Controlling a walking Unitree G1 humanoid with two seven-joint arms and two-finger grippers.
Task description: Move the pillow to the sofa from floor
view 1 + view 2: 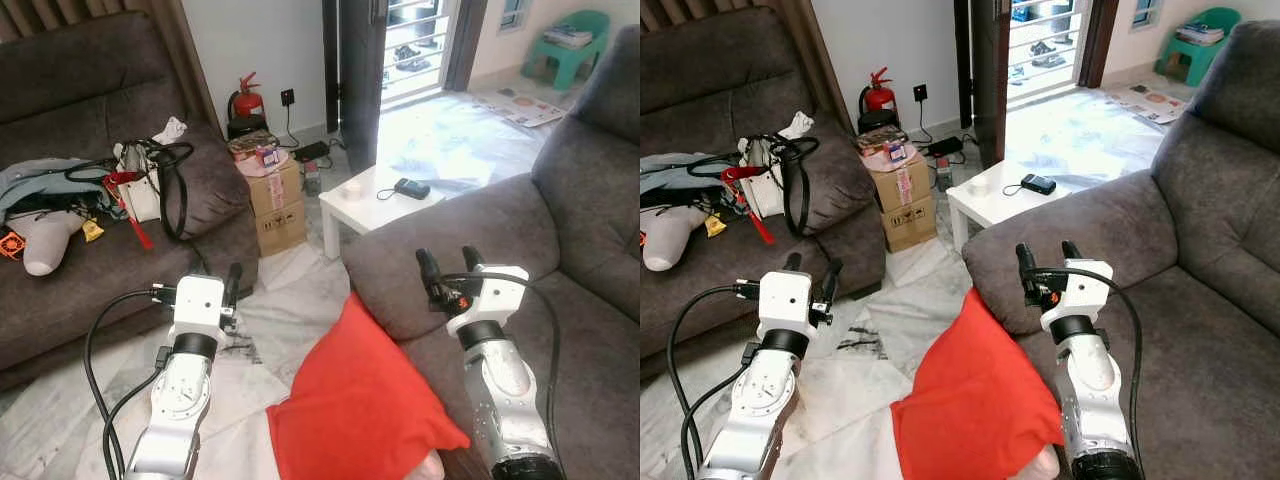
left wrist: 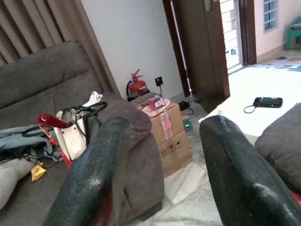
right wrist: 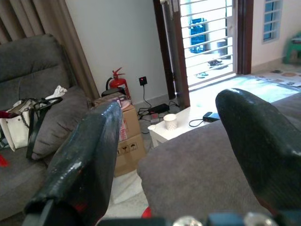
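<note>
Grey sofa [image 1: 560, 300] on the right, red pillow [image 1: 355, 400] on the floor leaning against the sofa's front, right gripper [image 1: 445, 262] above the sofa's arm with jaws open, left gripper [image 1: 232, 280] left of the pillow, jaws open.

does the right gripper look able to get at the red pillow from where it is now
Probably yes. The right gripper is open above the sofa armrest, and the red pillow leans just below and to its left, with nothing between them; it would need to come down and inward.
</note>
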